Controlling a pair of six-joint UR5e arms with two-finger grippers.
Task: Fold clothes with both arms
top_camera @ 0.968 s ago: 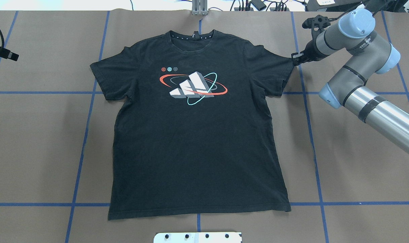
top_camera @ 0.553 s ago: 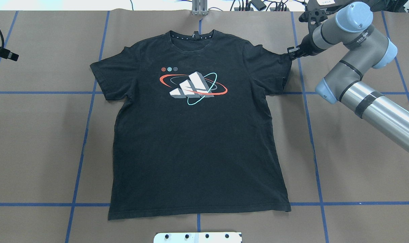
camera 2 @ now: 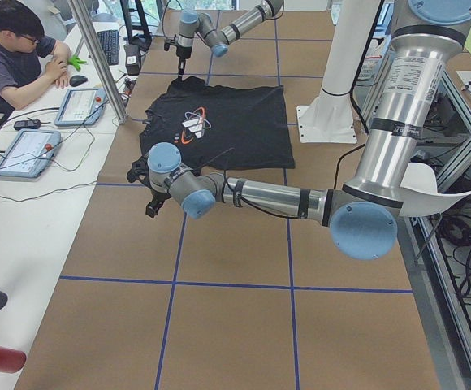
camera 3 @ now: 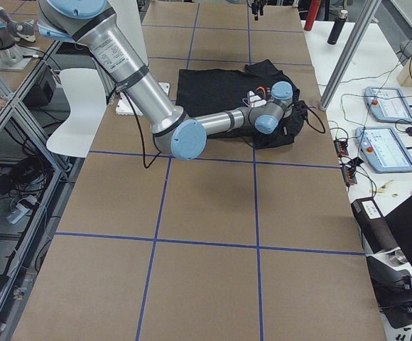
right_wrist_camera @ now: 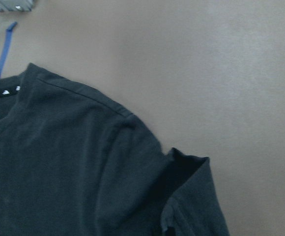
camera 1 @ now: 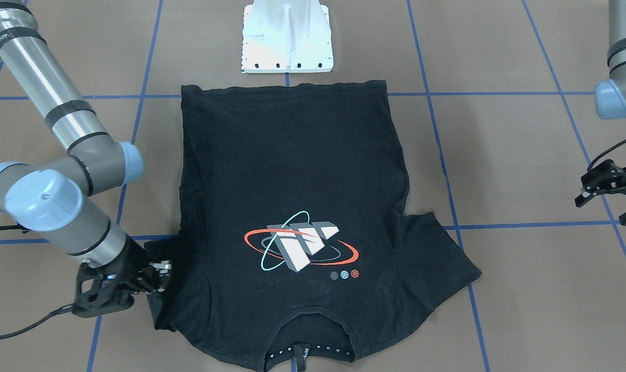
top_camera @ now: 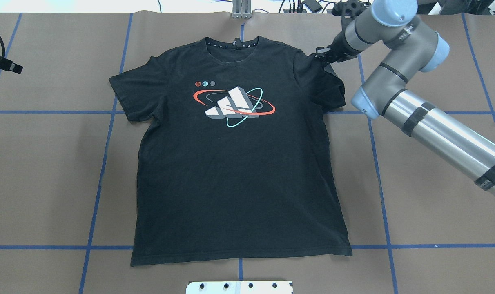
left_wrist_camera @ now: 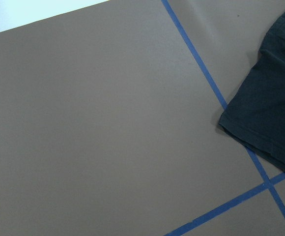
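The black T-shirt (top_camera: pixel 239 175) lies flat, print up, collar towards the table's far edge, with its orbit logo (top_camera: pixel 233 104) on the chest. My right gripper (top_camera: pixel 322 56) is shut on the edge of the shirt's right-hand sleeve (top_camera: pixel 331 83) and holds it lifted and folded inward over the shoulder. The front-facing view shows this gripper (camera 1: pixel 158 276) at the bunched sleeve. The right wrist view shows the shoulder seam and the folded sleeve (right_wrist_camera: pixel 186 196). My left gripper (camera 1: pixel 602 209) hangs open and empty over bare table, well clear of the other sleeve (left_wrist_camera: pixel 270 113).
The white pedestal base (camera 1: pixel 287 36) stands at the near edge behind the shirt's hem. Blue tape lines (top_camera: pixel 104 163) grid the brown table cover. A metal post (top_camera: pixel 241 10) stands at the far edge. An operator (camera 2: pixel 16 49) sits at a side desk with tablets.
My right gripper has moved left and farther from the robot base with the sleeve edge in it. The sleeve has folded inward over the shoulder. The left arm has not moved.
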